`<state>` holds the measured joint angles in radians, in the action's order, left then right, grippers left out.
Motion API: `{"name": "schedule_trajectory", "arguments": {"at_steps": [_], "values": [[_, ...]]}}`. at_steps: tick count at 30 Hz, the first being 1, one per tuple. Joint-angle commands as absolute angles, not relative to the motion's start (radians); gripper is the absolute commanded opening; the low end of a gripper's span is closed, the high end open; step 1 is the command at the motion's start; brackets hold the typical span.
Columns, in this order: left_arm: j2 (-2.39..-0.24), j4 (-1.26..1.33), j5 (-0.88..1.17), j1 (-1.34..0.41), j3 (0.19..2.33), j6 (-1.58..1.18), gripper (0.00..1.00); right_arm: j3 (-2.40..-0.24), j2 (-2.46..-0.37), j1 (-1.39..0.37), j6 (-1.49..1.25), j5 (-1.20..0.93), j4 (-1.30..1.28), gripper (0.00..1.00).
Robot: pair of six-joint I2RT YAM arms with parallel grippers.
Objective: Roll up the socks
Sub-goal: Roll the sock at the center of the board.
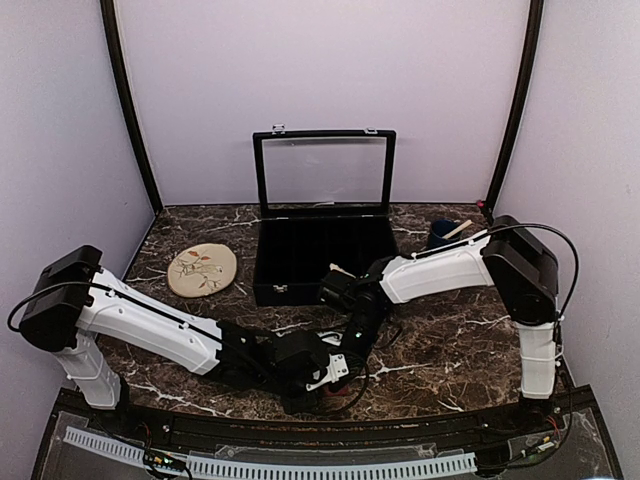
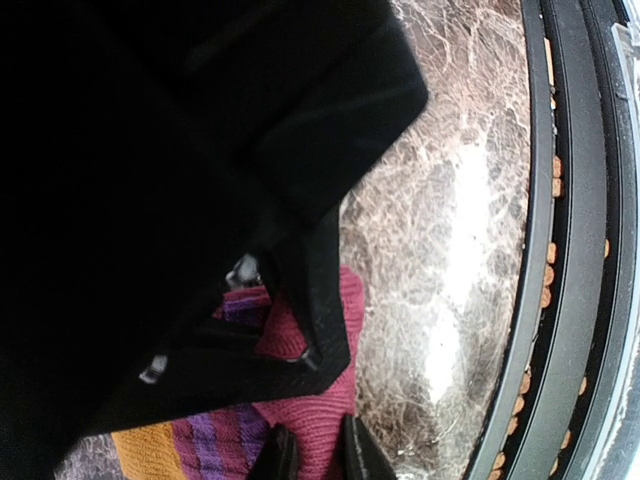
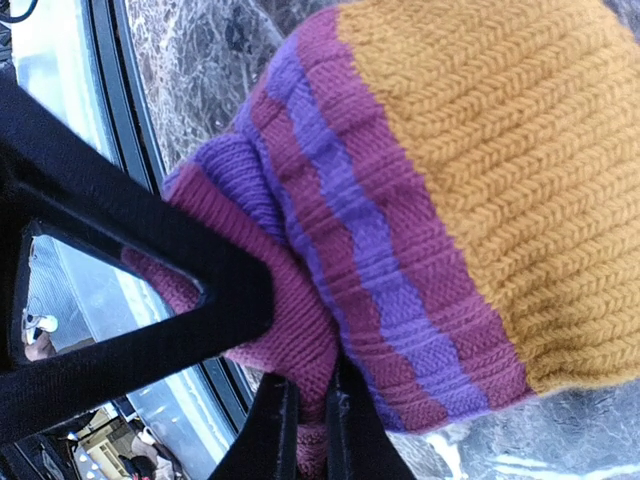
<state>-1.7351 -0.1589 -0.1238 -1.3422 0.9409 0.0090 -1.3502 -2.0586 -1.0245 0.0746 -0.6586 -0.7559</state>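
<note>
A knitted sock [image 3: 400,200] of maroon and purple stripes with an orange end lies on the dark marble table near its front edge. In the left wrist view its maroon part [image 2: 320,420] fills the gap between the fingers of my left gripper [image 2: 315,460], which is shut on it. My right gripper [image 3: 312,430] is shut on a thin fold of the same sock's maroon edge. In the top view the two grippers, left [image 1: 335,372] and right [image 1: 352,352], meet over the sock and hide it. The right arm's black body [image 2: 200,150] blocks much of the left wrist view.
A black box [image 1: 320,260] with its glass lid raised stands behind the grippers. A tan oval mat [image 1: 202,270] lies to its left and a blue cup [image 1: 445,235] at the back right. The table's black front rail [image 2: 560,250] runs close by the sock.
</note>
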Motion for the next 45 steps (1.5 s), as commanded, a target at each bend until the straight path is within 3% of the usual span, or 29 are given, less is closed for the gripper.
{"name": "schedule_trajectory", "arguments": {"at_steps": [1,3,10,17,21,45], "values": [[-1.823,-0.35,-0.121,-1.328,0.904,-0.071,0.11,-1.358,-2.066,-1.037,0.069,-0.625,-0.778,0.0],[-1.826,-0.351,-0.108,-1.328,0.9,-0.078,0.0,-1.357,-2.066,-1.037,0.069,-0.624,-0.779,0.0],[-1.837,-0.364,-0.067,-1.328,0.896,-0.126,0.0,-1.349,-2.049,-1.037,0.054,-0.622,-0.76,0.01],[-1.846,-0.386,-0.061,-1.328,0.907,-0.231,0.0,-1.326,-2.031,-1.037,0.033,-0.612,-0.723,0.23],[-1.856,-0.361,-0.027,-1.328,0.906,-0.303,0.0,-1.301,-2.013,-1.035,0.022,-0.608,-0.702,0.3],[-1.679,0.022,-0.05,-1.327,0.541,-0.739,0.0,-1.233,-1.931,-0.999,-0.082,-0.583,-0.584,0.42]]}}
